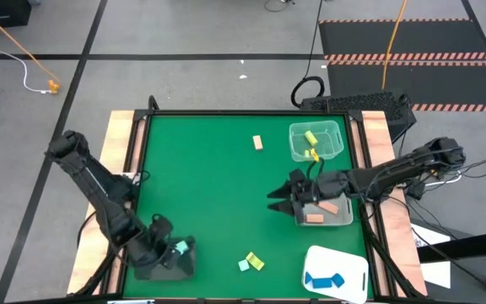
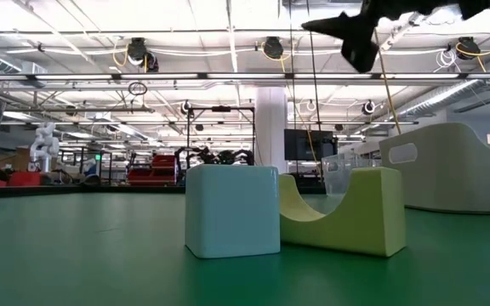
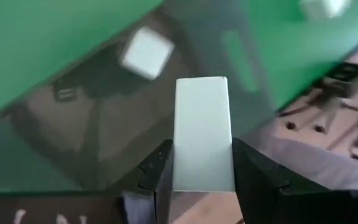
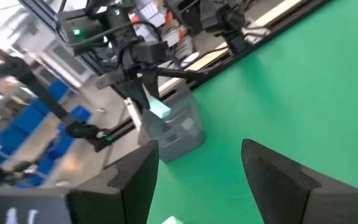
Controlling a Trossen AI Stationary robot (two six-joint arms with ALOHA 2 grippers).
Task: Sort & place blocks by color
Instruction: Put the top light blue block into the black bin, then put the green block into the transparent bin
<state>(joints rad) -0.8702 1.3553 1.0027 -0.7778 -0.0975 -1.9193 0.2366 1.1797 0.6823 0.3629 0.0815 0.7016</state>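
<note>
Green felt tabletop [image 1: 218,194] carries three loose blocks: one tan-pink [image 1: 258,143], one mint cube [image 1: 244,265] and one yellow arch [image 1: 255,262]. Left pincer [image 3: 201,180] clamps a mint bar [image 3: 202,137]; right pincer [image 1: 278,199] gapes, holding nothing.

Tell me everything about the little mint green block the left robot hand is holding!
The mint green block is a short, smooth bar with flat faces and rounded corners, looking like painted wood or plastic. It stands lengthwise between the left gripper's two dark fingers, which press on its long sides; nothing else touches it. From above it shows as a pale speck at the table's near left corner, over a dark tray where another mint cube lies.
</note>
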